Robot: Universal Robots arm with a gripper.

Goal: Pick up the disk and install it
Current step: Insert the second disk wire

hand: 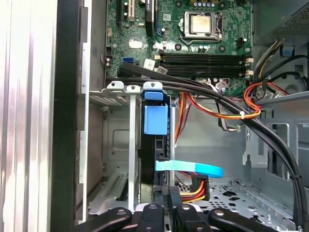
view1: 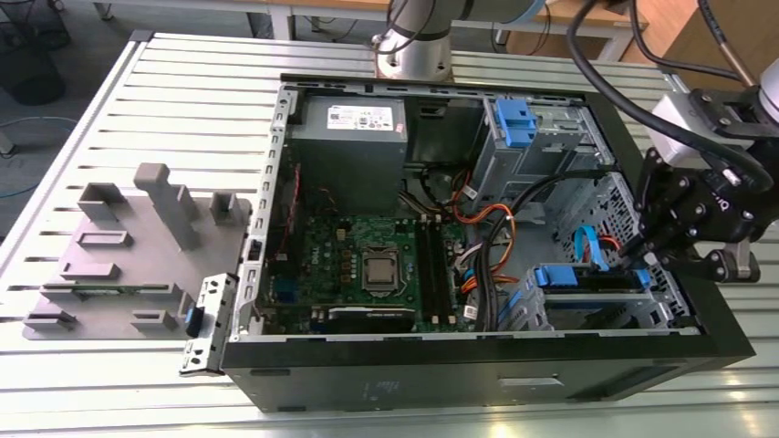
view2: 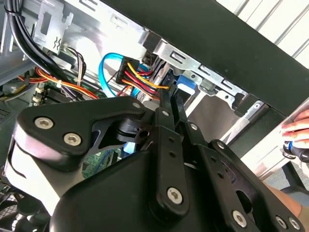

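The disk [hand: 155, 121] stands edge-on in the lower drive bay of the open computer case [view1: 487, 360], its blue rail facing me and a light blue cable [hand: 193, 169] crossing beside it. In the exterior view the disk [view1: 586, 278] sits in the bay at the case's front right corner. My gripper [view1: 643, 258] hangs just to the exterior view's right of it, over the case rim. In both wrist views the fingers [view2: 166, 104] lie close together, shut, with their tips at the disk's blue end [view2: 186, 87]. Nothing shows between the gripper's [hand: 168, 212] fingers.
Black, orange and red cable bundles [hand: 231, 108] run over the bay towards the motherboard [view1: 365, 265]. A grey power-supply box [view1: 350, 137] and an upper cage with a blue latch [view1: 517, 123] sit at the back. A grey fixture [view1: 134, 246] lies outside the case. A person's hand [view2: 297, 130] is beyond the case wall.
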